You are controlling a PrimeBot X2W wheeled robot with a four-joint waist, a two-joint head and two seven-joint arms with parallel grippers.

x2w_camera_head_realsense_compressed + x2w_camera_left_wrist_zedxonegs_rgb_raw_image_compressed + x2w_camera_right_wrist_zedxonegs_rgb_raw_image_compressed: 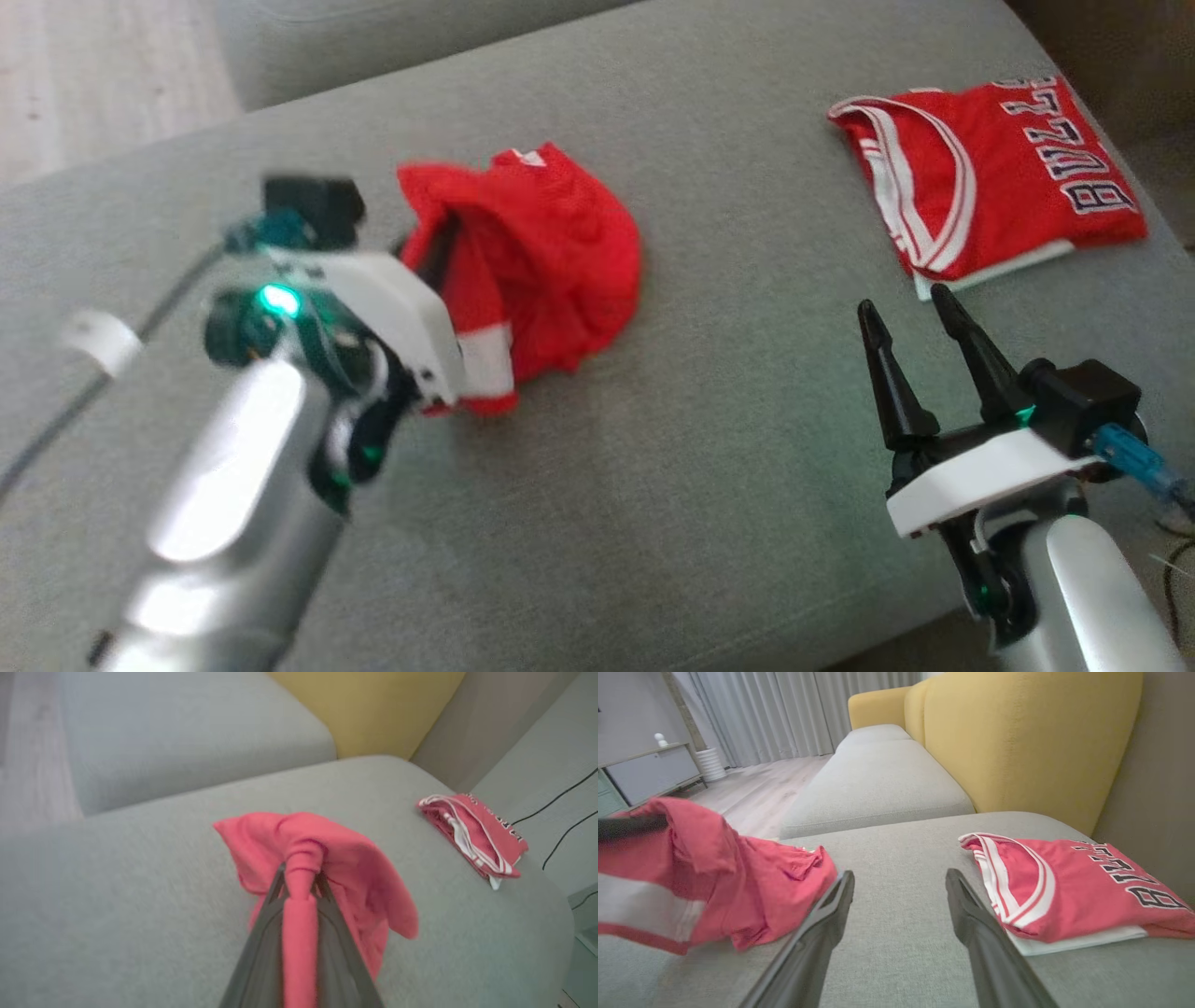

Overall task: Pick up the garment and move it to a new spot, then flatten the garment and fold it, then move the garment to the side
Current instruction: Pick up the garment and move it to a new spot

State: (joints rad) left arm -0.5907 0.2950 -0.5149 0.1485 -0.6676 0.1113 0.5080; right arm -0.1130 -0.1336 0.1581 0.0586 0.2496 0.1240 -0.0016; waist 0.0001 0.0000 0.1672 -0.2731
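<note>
left arm stretched forward, right arm low at its side
left gripper [301, 877], long dark fingers, pinched tight on red mesh garment [551, 252]; right gripper [901, 303] jaws spread wide, fingers pointing up, empty

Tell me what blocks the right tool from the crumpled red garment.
Nothing visible does. Bare grey cushion lies between the open right tool and the crumpled garment, gripped by the left tool. The folded jersey sits aside.

The grey sofa cushion [709, 467] lies bare from 4 to 7 o'clock in the head view. A wide lane runs toward 12 between the bunched red garment [551, 261] at 10 o'clock and the folded jersey [990, 177] at 2. The left arm [233, 467] crosses 8 o'clock.
</note>
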